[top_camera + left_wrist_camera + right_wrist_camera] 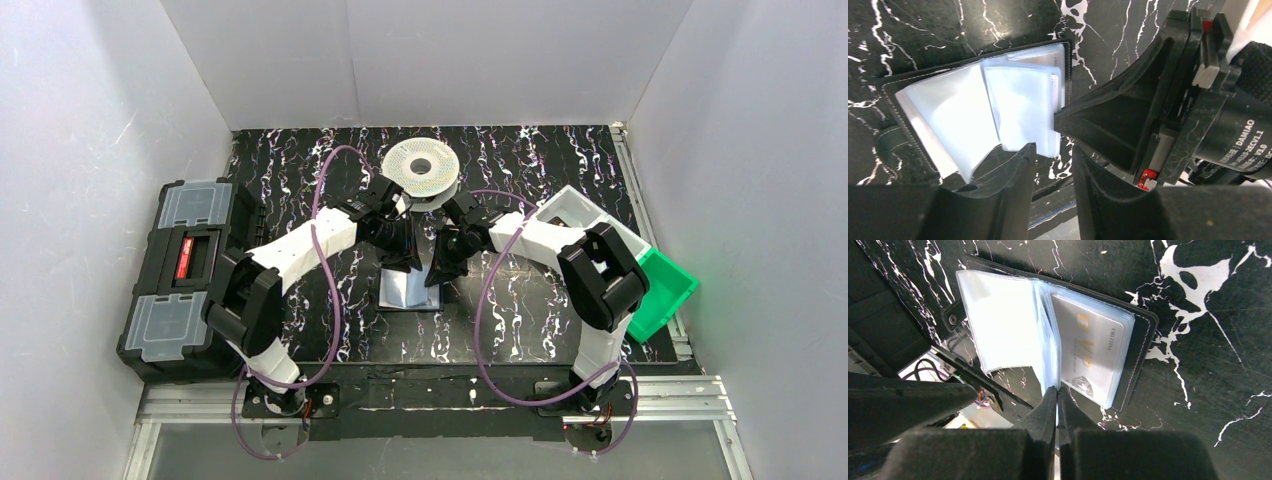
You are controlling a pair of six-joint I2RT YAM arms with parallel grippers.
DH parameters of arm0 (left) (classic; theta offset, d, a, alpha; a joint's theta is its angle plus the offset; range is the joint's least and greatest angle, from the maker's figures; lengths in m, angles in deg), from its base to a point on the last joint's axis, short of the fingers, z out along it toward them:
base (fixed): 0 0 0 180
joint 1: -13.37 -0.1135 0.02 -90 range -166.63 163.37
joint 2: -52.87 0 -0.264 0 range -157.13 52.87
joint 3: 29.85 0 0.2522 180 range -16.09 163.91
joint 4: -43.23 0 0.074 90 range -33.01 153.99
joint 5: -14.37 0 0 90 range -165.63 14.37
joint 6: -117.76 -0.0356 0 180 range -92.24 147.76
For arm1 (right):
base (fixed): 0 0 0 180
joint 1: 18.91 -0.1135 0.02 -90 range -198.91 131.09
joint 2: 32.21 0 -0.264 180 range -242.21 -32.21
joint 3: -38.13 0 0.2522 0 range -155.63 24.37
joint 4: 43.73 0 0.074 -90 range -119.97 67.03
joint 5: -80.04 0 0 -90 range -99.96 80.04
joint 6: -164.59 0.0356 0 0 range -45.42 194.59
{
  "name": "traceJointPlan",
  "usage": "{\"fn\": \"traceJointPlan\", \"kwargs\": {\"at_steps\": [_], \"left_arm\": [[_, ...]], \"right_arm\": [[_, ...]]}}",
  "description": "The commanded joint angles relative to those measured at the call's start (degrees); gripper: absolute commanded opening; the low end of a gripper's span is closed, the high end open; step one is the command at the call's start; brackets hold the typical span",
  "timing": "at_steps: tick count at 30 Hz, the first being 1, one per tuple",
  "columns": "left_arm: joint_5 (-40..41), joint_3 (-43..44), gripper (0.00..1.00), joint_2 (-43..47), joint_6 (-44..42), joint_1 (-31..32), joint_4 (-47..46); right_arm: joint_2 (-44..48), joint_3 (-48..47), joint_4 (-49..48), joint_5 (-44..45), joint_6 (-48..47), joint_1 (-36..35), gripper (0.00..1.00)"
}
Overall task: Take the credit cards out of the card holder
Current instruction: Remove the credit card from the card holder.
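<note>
Right wrist view: the card holder (pixel 1142 335) is seen lying open on the black marbled desk (pixel 1228 300), midway between both arms. A pale, glossy credit card (pixel 1093 352) with orange lettering is tucked into the right-hand stack of pockets. The right fingers (pixel 1047 407) are clenched on the near edge of a clear plastic sleeve (pixel 1048 360). The left fingers (pixel 1020 165) are held apart, grasping nothing, just beside the holder's near edge. The card is judged light, stiff and slippery, and is best pinched by one edge while the soft, stitched cover is pinned flat.
</note>
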Motion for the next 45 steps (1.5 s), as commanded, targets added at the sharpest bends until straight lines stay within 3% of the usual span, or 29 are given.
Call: {"fn": "traceJointPlan", "kwargs": {"at_steps": [1,9,20,30,45], "left_arm": [[-4.3,0.9,0.29,-1.5,4.6,0.1,-1.3],[-8.9,-1.0,0.2,-4.2,7.2,0.1,-5.9],[-5.8,-1.3,0.12,-7.0,6.0,0.1,-4.8],[-1.0,-0.9,0.12,-7.7,2.7,-0.9,-0.1],[1.5,-1.4,0.2,3.4,0.8,-1.6,6.3]], "right_arm": [[3.3,-2.0,-0.4,0.3,0.4,-0.3,0.01],[4.4,-2.0,-0.7,0.1,0.6,-0.4,0.01],[4.6,-1.1,-0.5,0.4,0.7,-0.4,0.01],[6.3,-1.2,1.0,2.3,-0.3,-0.4,0.01],[0.9,-13.1,12.9,7.9,-5.9,-4.1,0.01]]}}
